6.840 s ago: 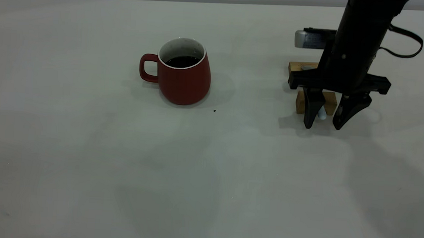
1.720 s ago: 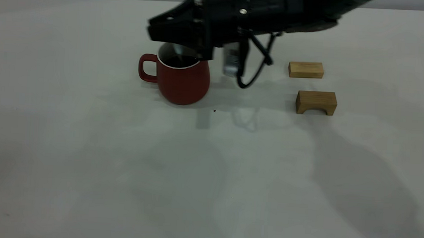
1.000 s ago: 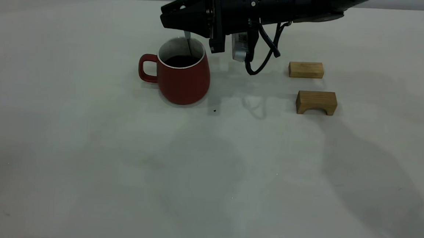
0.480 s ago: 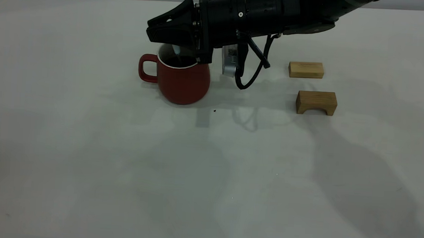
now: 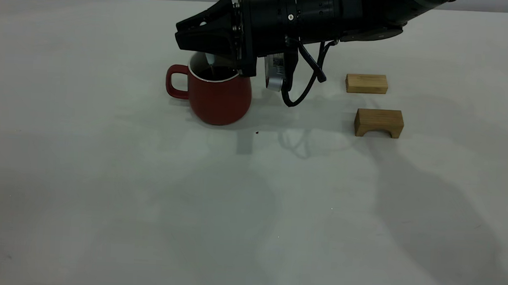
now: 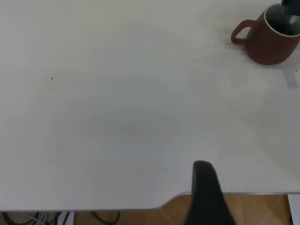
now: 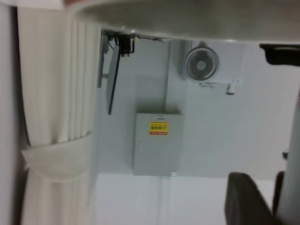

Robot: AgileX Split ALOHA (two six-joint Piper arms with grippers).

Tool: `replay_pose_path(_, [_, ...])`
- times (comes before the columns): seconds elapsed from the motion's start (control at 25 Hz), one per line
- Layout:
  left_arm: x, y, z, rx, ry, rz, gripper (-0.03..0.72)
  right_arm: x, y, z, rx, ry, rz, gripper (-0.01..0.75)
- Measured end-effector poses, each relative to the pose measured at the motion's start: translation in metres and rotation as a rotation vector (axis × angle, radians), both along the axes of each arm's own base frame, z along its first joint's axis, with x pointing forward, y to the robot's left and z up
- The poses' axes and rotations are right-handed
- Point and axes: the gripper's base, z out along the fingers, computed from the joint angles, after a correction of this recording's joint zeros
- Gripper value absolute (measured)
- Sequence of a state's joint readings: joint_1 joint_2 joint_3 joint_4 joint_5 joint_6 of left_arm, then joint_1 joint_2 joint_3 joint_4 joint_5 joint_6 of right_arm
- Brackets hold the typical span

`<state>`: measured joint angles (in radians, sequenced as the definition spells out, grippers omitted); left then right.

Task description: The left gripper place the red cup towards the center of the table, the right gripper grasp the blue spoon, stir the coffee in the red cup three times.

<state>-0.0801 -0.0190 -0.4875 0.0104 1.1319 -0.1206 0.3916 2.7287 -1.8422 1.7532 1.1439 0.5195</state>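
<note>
red cup (image 5: 219, 96) sits mid-table (image 5: 145, 188), handle to the exterior view's left, coffee (image 5: 216, 73) inside. right gripper (image 5: 185, 35) lies nearly level over the rim, fingers clamped on the blue spoon (image 5: 211, 65), which dips into the cup; arm body hides the far rim. two wooden blocks (image 5: 367, 83) (image 5: 379, 123) well to the right. left gripper (image 6: 206, 197) off by the table edge, can't tell its fingers.
</note>
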Motion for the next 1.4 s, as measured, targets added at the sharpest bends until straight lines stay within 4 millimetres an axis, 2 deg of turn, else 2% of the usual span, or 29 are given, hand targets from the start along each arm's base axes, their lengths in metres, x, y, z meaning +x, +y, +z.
replay_pose_path(0.16, [0.0,0.0,0.0,0.0,0.0,0.0,0.551,-0.003,0.0,0.006,-0.041,-0.171,0.08,0.408])
replay_pose_path(0.28, [0.0,0.0,0.0,0.0,0.0,0.0,0.551,-0.005,0.0,0.021,-0.082,-0.282,0.16,0.476])
replay_pose_path(0.56, [0.0,0.0,0.0,0.0,0.0,0.0,0.551,-0.014,-0.007,0.052,-0.24,-0.469,0.393,0.477])
replay_pose_path(0.64, [0.0,0.0,0.0,0.0,0.0,0.0,0.551,-0.017,-0.013,0.058,-0.326,-0.531,0.492,0.47])
replay_pose_path(0.8, [0.0,0.0,0.0,0.0,0.0,0.0,0.551,-0.021,-0.034,0.086,-0.574,-0.709,0.734,0.453])
replay_pose_path(0.92, [0.0,0.0,0.0,0.0,0.0,0.0,0.551,-0.02,-0.055,0.126,-0.786,-0.862,0.881,0.432])
replay_pose_path(1.12, [0.0,0.0,0.0,0.0,0.0,0.0,0.551,-0.027,-0.09,0.218,-1.129,-1.107,0.995,0.399])
replay_pose_path(1.24, [0.0,0.0,0.0,0.0,0.0,0.0,0.551,-0.041,-0.113,0.279,-1.324,-1.257,1.039,0.38])
replay_pose_path(1.4, [0.0,0.0,0.0,0.0,0.0,0.0,0.551,-0.072,-0.142,0.353,-1.531,-1.421,1.049,0.358])
